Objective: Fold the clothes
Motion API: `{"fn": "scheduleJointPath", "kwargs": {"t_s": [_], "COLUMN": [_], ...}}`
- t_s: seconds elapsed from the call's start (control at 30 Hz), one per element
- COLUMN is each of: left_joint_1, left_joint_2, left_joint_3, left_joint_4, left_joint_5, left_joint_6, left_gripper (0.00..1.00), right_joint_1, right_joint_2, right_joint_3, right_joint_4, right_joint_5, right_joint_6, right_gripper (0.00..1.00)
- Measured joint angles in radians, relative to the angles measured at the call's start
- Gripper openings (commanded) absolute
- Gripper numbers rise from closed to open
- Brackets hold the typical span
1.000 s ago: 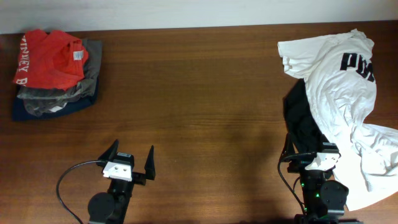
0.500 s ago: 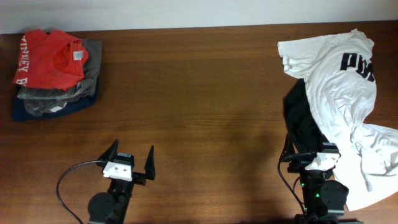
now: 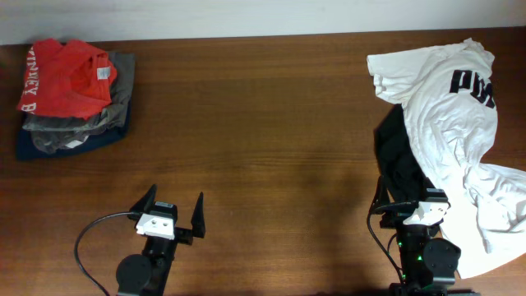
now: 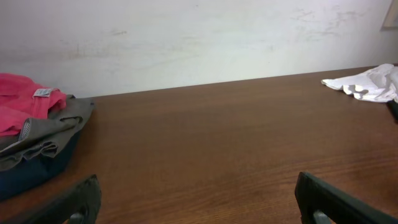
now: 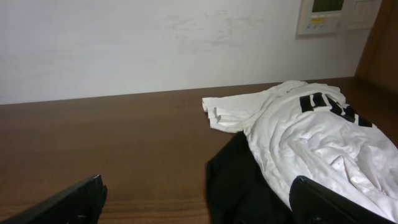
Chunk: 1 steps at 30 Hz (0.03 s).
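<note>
The crumpled white cotton T-shirt with black letters (image 3: 448, 123) lies on the right of the brown wooden surface (image 3: 279, 148), draped over a soft black garment (image 3: 399, 160). It is probably light and limp, best pinched at the hem corners. The left tool (image 3: 175, 197) and right tool (image 3: 411, 199) gape wide, empty.

At the right of the overhead frame, the white T-shirt (image 3: 444, 107) carries bold black letters (image 3: 472, 85). The first reads as a P; the rest run into the folds and off the cloth's edge, so no whole word can be read. The right wrist view shows the same print, creased and no clearer.

At the upper left, the red-orange T-shirt (image 3: 66, 82) has white lettering (image 3: 29, 78) running sideways along its left edge — only "NEY" and, below it, a capital B at the lower end are plain. A small white tag (image 3: 104, 73) on it is too small to read.

The wall panel (image 5: 329, 14), upper right of the right wrist view, has a display and buttons — nothing legible.
</note>
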Motion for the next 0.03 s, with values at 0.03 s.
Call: {"fn": "scheduleJointPath", "kwargs": {"t_s": [0.03], "left_joint_1": [0.0], "left_joint_2": [0.0], "left_joint_3": [0.0], "left_joint_4": [0.0], "left_joint_5": [0.0], "left_joint_6": [0.0], "left_gripper": [0.99], "right_joint_1": [0.0], "right_joint_2": [0.0], "right_joint_3": [0.0], "right_joint_4": [0.0], "right_joint_5": [0.0], "right_joint_6": [0.0], "right_gripper": [0.99]}}
